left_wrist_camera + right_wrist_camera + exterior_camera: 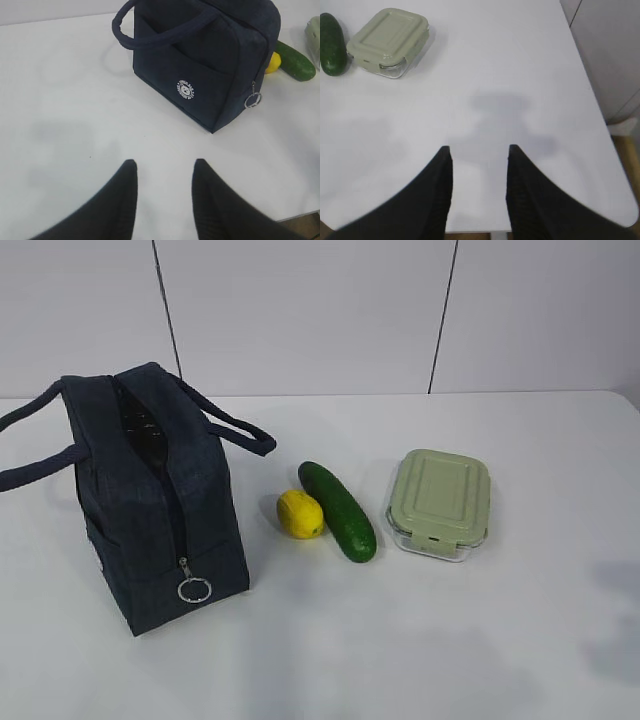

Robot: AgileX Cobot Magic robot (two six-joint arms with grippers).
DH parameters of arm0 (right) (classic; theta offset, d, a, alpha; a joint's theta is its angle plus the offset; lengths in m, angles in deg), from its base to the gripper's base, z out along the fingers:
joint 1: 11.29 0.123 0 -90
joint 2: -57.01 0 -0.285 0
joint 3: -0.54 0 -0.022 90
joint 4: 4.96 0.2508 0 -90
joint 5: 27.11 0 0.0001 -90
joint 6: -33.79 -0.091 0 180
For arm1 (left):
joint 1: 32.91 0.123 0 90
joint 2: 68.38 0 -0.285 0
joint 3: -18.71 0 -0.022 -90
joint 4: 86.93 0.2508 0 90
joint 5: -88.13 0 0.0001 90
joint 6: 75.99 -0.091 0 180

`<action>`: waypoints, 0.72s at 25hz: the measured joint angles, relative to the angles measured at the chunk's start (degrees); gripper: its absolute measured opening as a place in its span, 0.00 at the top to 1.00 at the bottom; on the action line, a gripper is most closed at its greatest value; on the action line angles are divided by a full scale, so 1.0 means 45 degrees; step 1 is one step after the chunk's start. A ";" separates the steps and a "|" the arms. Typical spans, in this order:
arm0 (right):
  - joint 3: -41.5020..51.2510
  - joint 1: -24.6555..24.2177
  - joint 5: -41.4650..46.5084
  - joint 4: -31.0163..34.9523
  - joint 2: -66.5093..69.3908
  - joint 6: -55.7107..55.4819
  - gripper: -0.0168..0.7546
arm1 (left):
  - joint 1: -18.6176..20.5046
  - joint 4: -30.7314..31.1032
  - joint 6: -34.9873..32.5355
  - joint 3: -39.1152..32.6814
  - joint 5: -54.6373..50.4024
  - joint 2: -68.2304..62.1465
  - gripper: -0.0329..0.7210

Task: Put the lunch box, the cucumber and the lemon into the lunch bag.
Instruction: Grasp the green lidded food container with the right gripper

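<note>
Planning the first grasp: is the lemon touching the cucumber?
Cannot tell. In the exterior view the lemon sits right against the cucumber with no visible gap, but overlap could hide one; the left wrist view is too small.

So the boxy dark navy fabric lunch bag (155,495) is standing upright toward the left edge of the bench, top zipper open, silver ring pull (194,589) dangling at the near end, strap handles flopped out to both sides. Just right of it is the small bright yellow lemon (300,514), touching the stubby dark green cucumber (337,510), which lies at a slant. Further right, a bit apart, sits the clear glass lunch box (441,504) with its pale green lid snapped on.
</note>
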 joint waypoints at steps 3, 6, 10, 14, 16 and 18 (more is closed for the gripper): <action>0.0000 0.0000 -0.0831 0.0881 0.1651 -0.0991 0.64 | 0.0000 -0.0021 0.0000 0.0000 0.0000 0.0000 0.61; 0.0000 0.0000 -0.2108 0.2425 0.3263 -0.1296 0.62 | 0.0000 -0.0027 0.0000 0.0000 0.0000 0.0000 0.61; 0.0000 0.0000 -0.3496 0.3987 0.5112 -0.1296 0.49 | 0.0000 -0.0049 0.0000 0.0000 0.0000 0.0000 0.61; -0.0438 0.0000 -0.3790 0.4260 0.6990 -0.1296 0.39 | 0.0000 -0.0049 0.0000 0.0000 0.0000 0.0000 0.61; -0.0902 0.0000 -0.3796 0.4390 0.7933 -0.1296 0.39 | 0.0000 -0.0049 0.0000 0.0000 0.0000 0.0000 0.61; -0.1431 0.0000 -0.3870 0.4676 0.8961 -0.1296 0.39 | 0.0000 -0.0049 0.0000 0.0000 0.0000 0.0000 0.61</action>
